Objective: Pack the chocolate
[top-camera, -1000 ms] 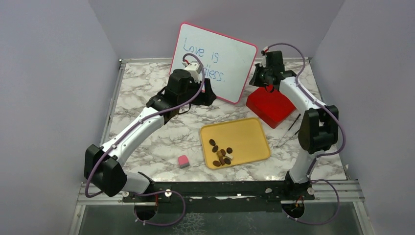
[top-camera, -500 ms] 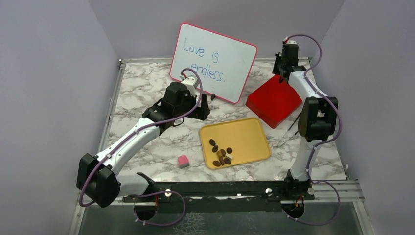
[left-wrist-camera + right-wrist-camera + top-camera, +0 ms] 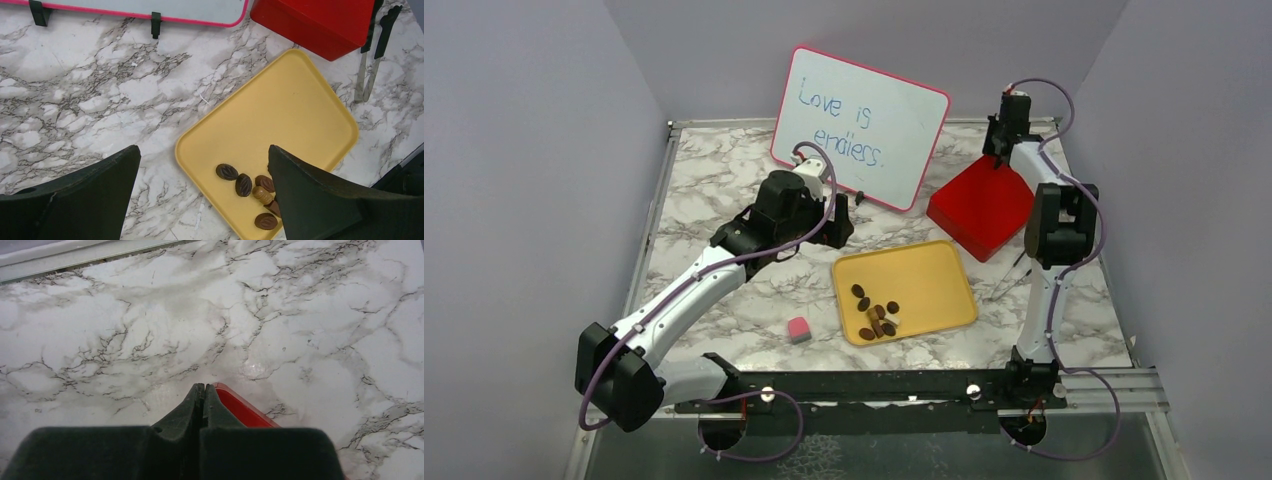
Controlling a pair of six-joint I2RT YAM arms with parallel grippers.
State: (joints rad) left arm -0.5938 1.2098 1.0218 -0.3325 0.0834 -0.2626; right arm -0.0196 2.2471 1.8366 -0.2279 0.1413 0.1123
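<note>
Now my left jaws are spread wide and empty above the marble near the chocolate (image 3: 245,185) clustered in the yellow tray (image 3: 280,110), my right jaws are pressed together on nothing beside the red box (image 3: 235,407), and I fear a careless descent would scatter the crowded pieces.

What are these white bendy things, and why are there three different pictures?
They are two robot arms. The big picture looks down from above. The other two come from little cameras on each arm's wrist. On the marble table sit a yellow tray with small chocolates, a red box, metal tongs, a pink cube and a whiteboard. The left arm's fingers are wide open near the tray, holding nothing. The right arm's fingers are pinched shut at the red box's far edge, gripping nothing.
</note>
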